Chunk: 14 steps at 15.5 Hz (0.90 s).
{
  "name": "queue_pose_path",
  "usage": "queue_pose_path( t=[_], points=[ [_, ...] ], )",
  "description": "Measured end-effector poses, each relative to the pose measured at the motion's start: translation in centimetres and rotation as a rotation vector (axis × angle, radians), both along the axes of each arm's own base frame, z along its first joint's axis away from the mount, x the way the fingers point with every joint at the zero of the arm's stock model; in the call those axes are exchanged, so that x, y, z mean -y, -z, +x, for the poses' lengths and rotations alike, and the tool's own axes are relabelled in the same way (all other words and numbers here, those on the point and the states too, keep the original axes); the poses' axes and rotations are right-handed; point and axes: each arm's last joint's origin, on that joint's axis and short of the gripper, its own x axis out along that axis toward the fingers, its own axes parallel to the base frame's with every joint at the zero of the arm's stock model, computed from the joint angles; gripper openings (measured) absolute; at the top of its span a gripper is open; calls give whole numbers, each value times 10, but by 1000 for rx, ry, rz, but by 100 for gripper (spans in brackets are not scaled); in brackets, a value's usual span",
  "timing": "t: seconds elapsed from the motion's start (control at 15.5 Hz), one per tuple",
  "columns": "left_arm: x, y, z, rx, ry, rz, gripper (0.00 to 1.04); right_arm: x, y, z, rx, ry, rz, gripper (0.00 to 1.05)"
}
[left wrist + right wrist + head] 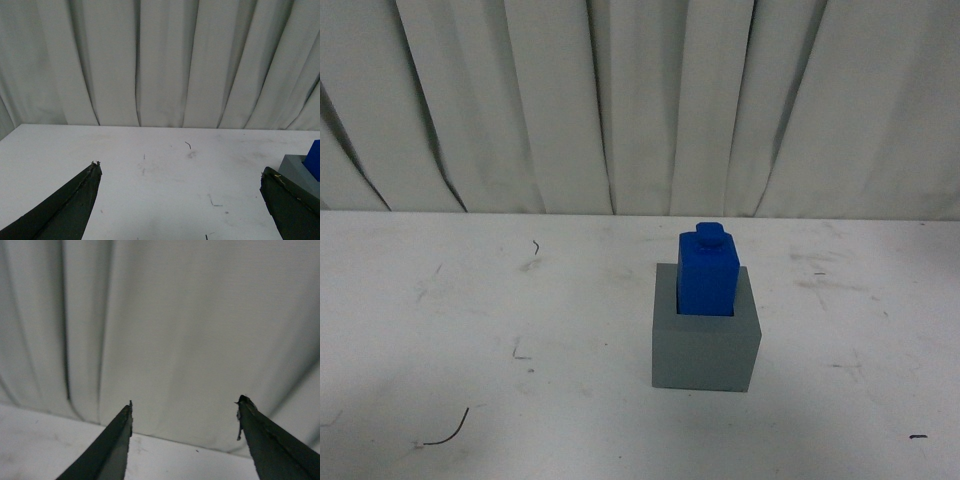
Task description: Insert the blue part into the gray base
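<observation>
In the front view the blue part stands upright in the recess of the gray base, knob on top, right of the table's middle. No arm shows in that view. The left wrist view catches the gray base and a sliver of the blue part at its edge, just beyond one finger. My left gripper is open over bare table, apart from both. My right gripper is open too, facing the curtain with nothing between its fingers.
A white table with scuffs and a few dark marks carries the base. A pleated white curtain hangs along the table's far edge. A short dark thread lies near the front left.
</observation>
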Motion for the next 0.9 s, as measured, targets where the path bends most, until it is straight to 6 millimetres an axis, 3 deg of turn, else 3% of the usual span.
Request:
queue_pose_path(
  t=[0.06, 0.13, 0.19, 0.32, 0.58, 0.71, 0.9],
  points=[
    [0, 0, 0, 0, 0, 0, 98, -15, 24, -59, 33, 195, 198, 33],
    [0, 0, 0, 0, 0, 0, 98, -26, 54, -74, -48, 189, 228, 13],
    [0, 0, 0, 0, 0, 0, 98, -30, 60, -81, -56, 185, 231, 6],
    [0, 0, 0, 0, 0, 0, 98, -37, 62, -98, -15, 185, 234, 2],
    [0, 0, 0, 0, 0, 0, 98, -48, 85, -134, -29, 189, 237, 2],
    [0, 0, 0, 0, 0, 0, 98, -60, 90, -145, -25, 180, 238, 2],
    [0, 0, 0, 0, 0, 0, 98, -59, 96, -157, -27, 190, 238, 2]
  ],
)
